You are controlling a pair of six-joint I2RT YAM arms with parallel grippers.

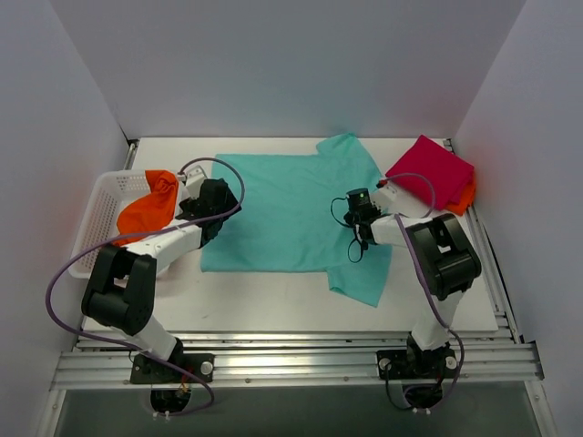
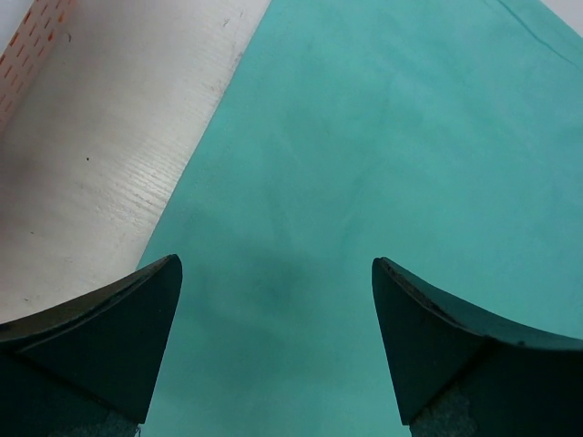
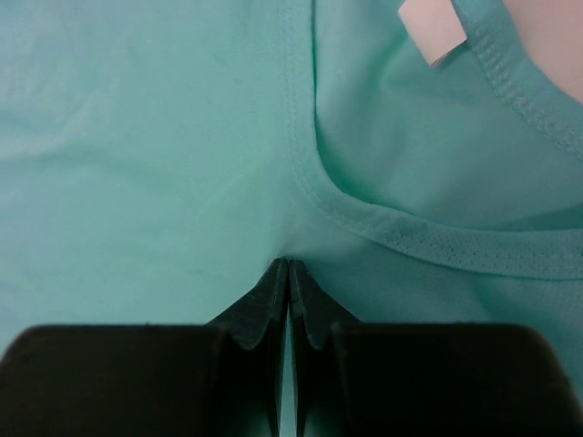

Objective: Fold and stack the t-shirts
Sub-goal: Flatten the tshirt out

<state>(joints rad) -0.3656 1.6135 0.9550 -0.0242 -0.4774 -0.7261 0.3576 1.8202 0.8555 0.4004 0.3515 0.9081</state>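
Far left, a white mesh basket (image 1: 94, 217) sits on the table (image 1: 273, 305), and an orange t-shirt (image 1: 150, 209) is bunched up in it and spills over its inner wall. The left arm reaches right past that heap, so the orange cloth crowds close against the arm.

Next we come to the left hand (image 2: 276, 273), spread wide and holding nothing. From its wrist camera both fingers (image 2: 118, 328) hang above the left border of the teal t-shirt (image 1: 291, 214), with bare table showing just beside that edge and a corner of the basket at the top left.

The teal t-shirt lies flat across the middle of the table. One sleeve points toward the back wall and the other toward the near edge on the right.

Over to the right hand (image 3: 289, 266), down on the shirt's neck end. Its fingers are pressed together and pinch a small ridge of teal cloth just below the stitched collar (image 3: 410, 238). A pale label (image 3: 433, 32) shows inside the neckline.

Far right, in the back corner, a folded magenta t-shirt (image 1: 433, 168) rests on an orange garment (image 1: 466, 196), well apart from both hands.
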